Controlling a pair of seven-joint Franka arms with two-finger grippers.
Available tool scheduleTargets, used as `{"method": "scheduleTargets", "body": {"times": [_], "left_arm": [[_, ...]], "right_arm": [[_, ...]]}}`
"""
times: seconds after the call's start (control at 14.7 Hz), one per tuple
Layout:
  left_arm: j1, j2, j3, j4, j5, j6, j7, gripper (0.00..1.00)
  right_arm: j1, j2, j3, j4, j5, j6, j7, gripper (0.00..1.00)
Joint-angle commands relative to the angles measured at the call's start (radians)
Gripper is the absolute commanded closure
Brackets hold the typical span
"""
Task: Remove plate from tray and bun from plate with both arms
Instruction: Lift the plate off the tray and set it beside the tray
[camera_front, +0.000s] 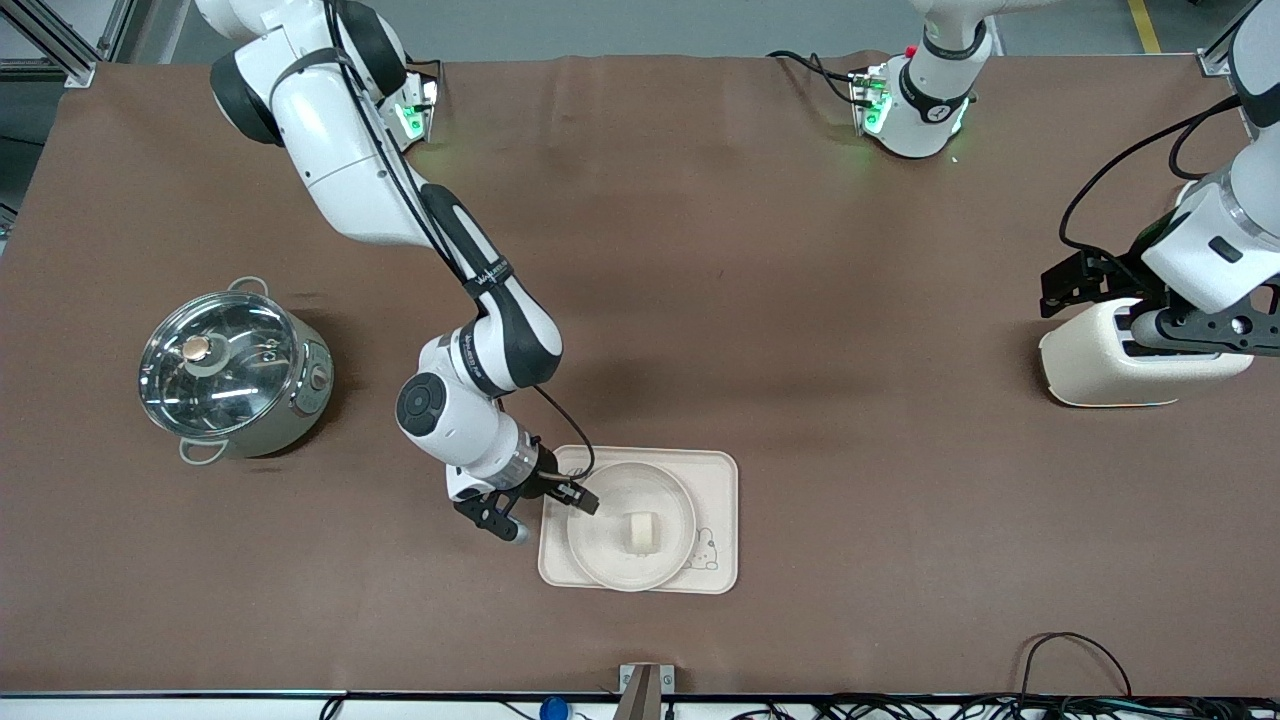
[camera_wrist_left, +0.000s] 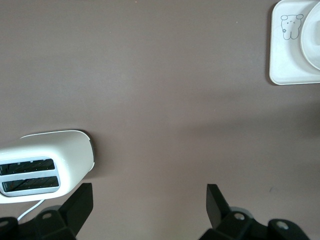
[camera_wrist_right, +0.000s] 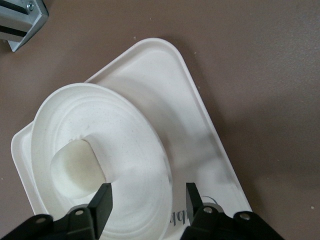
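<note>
The round cream-white plate (camera_front: 603, 545) rests on the cream rectangular tray (camera_front: 716, 480), near the table's front edge. The small pale bun (camera_front: 641, 532) lies in the plate. My right gripper (camera_front: 575, 497) is open at the plate's edge toward the right arm's end. In the right wrist view the right gripper (camera_wrist_right: 147, 200) straddles the plate's rim: one finger is over the plate (camera_wrist_right: 125, 140) near the bun (camera_wrist_right: 75, 165), the other over the tray (camera_wrist_right: 165, 75). My left gripper (camera_front: 1140, 325) is open and empty over the toaster, and waits. The left wrist view shows the left gripper (camera_wrist_left: 150, 200) and a tray corner (camera_wrist_left: 285, 60).
A steel pot with a glass lid (camera_front: 230, 370) stands toward the right arm's end. A white toaster (camera_front: 1100, 365) stands toward the left arm's end and shows in the left wrist view (camera_wrist_left: 45, 165). A metal bracket (camera_front: 645, 685) sits at the front edge.
</note>
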Motion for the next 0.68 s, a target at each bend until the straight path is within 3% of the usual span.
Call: {"method": "scheduleTargets", "body": {"times": [0.0,0.34,0.48,0.61], "left_arm": [[-0.002,0.006,0.002,0.013,-0.001,0.002,0.0,0.0],[-0.003,0.004,0.002,0.013,-0.001,0.002,0.0,0.0],[-0.003,0.006,0.002,0.013,-0.002,0.002,0.0,0.0],[-0.003,0.007,0.002,0.013,-0.002,0.002,0.0,0.0]], "right_arm": [[0.001,0.032,-0.004,0.031,0.01,0.005,0.0,0.49],[0.001,0.058,-0.006,0.032,0.009,0.033,-0.103,0.57],[-0.002,0.06,-0.008,0.032,0.009,0.033,-0.109,0.73],[-0.003,0.06,-0.008,0.032,0.009,0.033,-0.13,0.96]]}}
